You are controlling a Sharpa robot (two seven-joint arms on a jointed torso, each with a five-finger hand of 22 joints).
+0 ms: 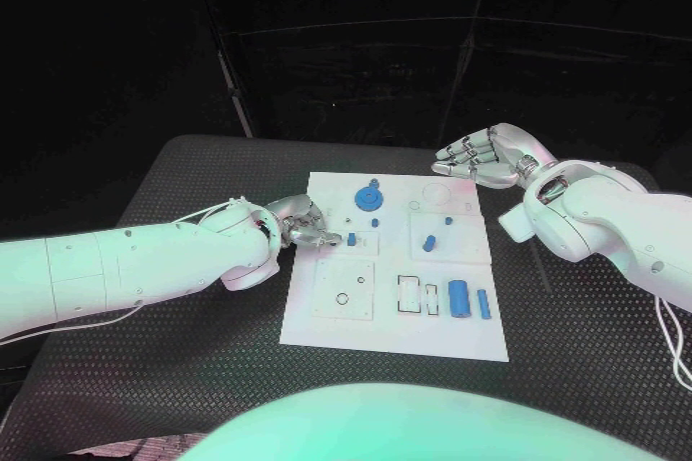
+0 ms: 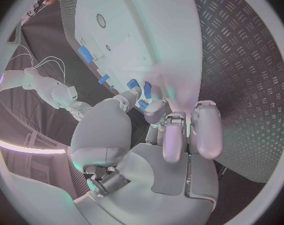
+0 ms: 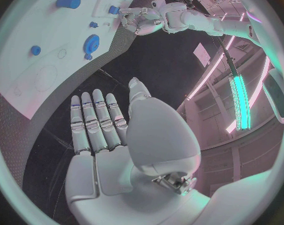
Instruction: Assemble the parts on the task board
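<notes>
Dim room, teal-tinted light, sharp centres and bent fisheye rims

A greenish-cyan wash falls on the white rectangular task board (image 1: 397, 271) and the black textured table (image 1: 173, 381), while the room behind stays near black. A pink-violet tint colours the board near the silver many-fingered left hand (image 2: 173, 130), where it glares and smears soft. Beyond the silver many-fingered right hand (image 3: 107, 130), a bright teal light strip (image 3: 241, 92) and pink streaks glow. Both wrist circles bend straight edges and blur towards the rim.
</notes>
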